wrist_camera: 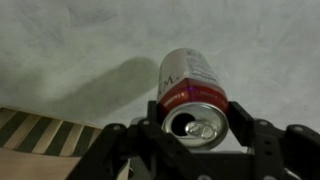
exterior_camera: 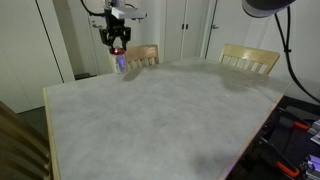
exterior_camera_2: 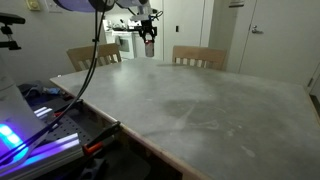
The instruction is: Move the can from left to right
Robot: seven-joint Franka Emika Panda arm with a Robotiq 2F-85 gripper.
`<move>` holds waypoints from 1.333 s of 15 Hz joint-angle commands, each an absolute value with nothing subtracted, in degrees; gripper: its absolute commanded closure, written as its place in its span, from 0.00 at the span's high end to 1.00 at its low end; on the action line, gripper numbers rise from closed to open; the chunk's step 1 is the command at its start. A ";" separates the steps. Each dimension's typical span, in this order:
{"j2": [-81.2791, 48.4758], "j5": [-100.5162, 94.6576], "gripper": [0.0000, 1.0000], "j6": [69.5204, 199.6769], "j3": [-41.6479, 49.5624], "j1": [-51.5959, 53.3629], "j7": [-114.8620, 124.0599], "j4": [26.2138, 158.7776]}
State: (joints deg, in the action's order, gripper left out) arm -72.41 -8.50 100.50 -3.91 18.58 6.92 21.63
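Already your hand point(wrist_camera: 198, 122) is clamped around the can point(wrist_camera: 190, 80) near its top, seemingly lifted over the far edge of the bench point(exterior_camera: 170, 110), so only the carry rightward and set-down remain.

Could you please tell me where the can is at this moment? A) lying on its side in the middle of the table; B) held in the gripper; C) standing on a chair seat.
B: the wrist view shows the can clasped on both sides by the gripper.

Broad, pale grey mottled table point(exterior_camera: 160, 110)
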 commanded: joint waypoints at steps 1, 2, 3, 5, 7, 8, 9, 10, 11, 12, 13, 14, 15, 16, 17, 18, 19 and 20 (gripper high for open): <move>-70.61 -6.08 0.45 98.21 -2.28 16.78 7.34 22.21; -70.53 -5.51 0.45 98.00 -2.14 16.10 7.39 21.89; -70.39 -5.01 0.45 98.03 -2.08 15.50 7.38 21.89; -70.00 -4.27 0.45 97.90 -1.84 14.21 7.00 21.97; -69.58 -3.51 0.45 98.09 -2.00 12.73 6.01 21.99; -69.38 -3.34 0.45 98.07 -1.93 12.04 5.60 22.07; -69.22 -2.91 0.45 98.16 -2.15 11.17 5.04 22.14; -69.13 -2.49 0.45 98.13 -2.27 10.21 4.58 22.24; -69.20 -2.17 0.45 98.17 -2.26 9.36 4.30 22.33; -69.14 -1.92 0.45 97.89 -2.22 8.39 4.01 22.48; -70.11 -2.53 0.45 97.08 -3.00 7.26 3.67 20.89; -70.11 -2.66 0.45 96.65 -2.88 6.33 3.36 20.89; -70.03 -2.86 0.45 96.09 -2.70 5.42 3.25 20.89; -70.00 -3.08 0.45 95.72 -2.48 4.53 3.19 20.89; -69.96 -3.38 0.45 95.25 -2.18 3.70 3.32 20.89; -69.90 -3.55 0.45 94.82 -2.06 2.88 3.37 20.89; -69.81 -3.73 0.45 94.11 -1.90 2.07 3.59 20.88; -69.72 -3.85 0.45 93.24 -1.84 1.35 3.62 20.86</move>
